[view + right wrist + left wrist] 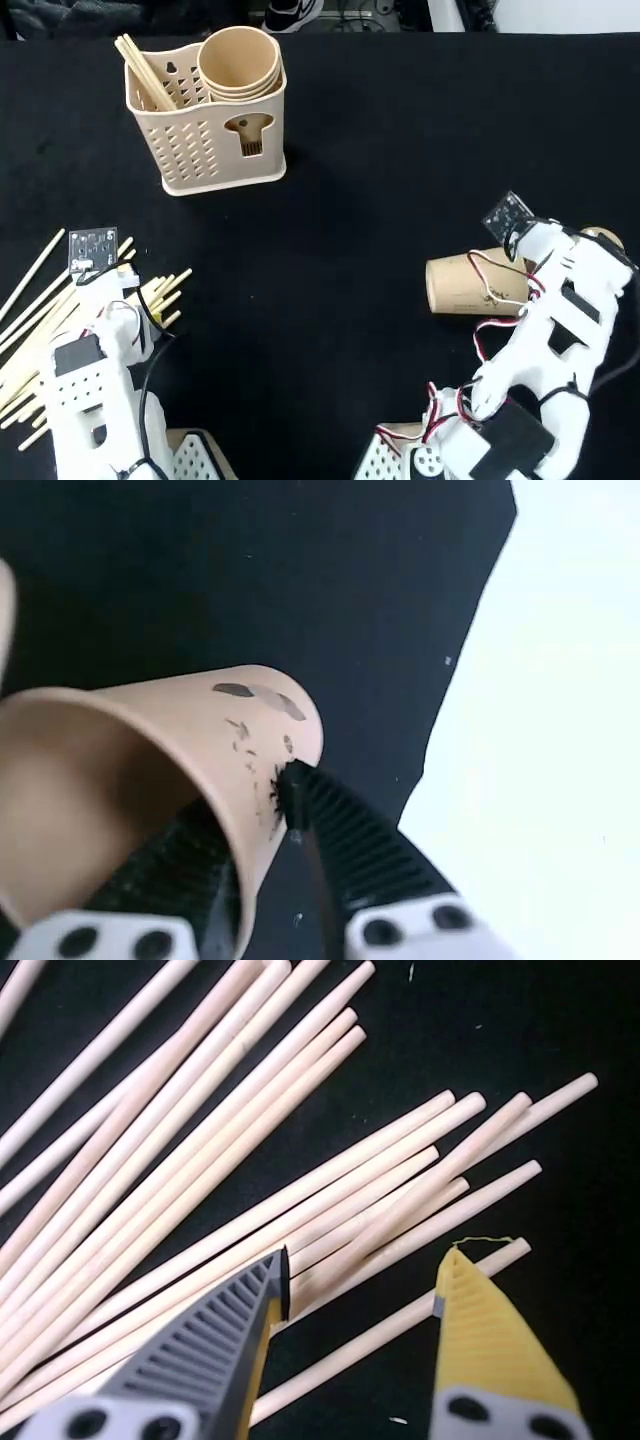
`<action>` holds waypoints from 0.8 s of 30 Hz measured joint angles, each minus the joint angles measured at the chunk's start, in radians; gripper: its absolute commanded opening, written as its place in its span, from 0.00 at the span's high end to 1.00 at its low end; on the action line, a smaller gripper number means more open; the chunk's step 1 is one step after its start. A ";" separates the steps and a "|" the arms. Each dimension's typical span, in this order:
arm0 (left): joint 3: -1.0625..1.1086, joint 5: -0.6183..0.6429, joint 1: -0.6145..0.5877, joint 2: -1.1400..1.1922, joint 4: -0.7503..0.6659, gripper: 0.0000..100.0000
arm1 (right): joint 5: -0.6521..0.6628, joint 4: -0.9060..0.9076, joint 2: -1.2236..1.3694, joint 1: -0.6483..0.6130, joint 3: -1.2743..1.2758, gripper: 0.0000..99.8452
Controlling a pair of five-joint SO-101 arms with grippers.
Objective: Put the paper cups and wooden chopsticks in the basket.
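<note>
A beige perforated basket (210,150) stands at the back left, holding a stack of paper cups (238,62) and a few wooden chopsticks (145,72). A loose pile of chopsticks (25,330) lies at the front left. My left gripper (370,1260) hangs open just above that chopstick pile (250,1190), its fingers either side of a few sticks. At the front right a paper cup (462,285) lies on its side. My right gripper (255,800) is shut on another cup's wall (170,740), one finger inside the mouth and one outside.
The held cup shows just beyond the right arm. The black cloth (300,570) ends close to the held cup, with a white surface (560,730) past its edge. Open cloth (350,230) lies between basket and arms.
</note>
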 measured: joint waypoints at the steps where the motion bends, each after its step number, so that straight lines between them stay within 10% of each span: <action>1: 0.000 0.000 0.000 0.000 0.000 0.75 | -0.017 0.000 -0.015 0.002 0.000 0.99; 15: 0.000 0.000 0.000 0.000 0.000 0.75 | -0.390 0.394 -0.367 -0.066 -0.239 0.99; 24: 0.000 0.000 0.000 0.000 0.000 0.75 | -0.821 0.937 -0.307 -0.457 -0.839 0.99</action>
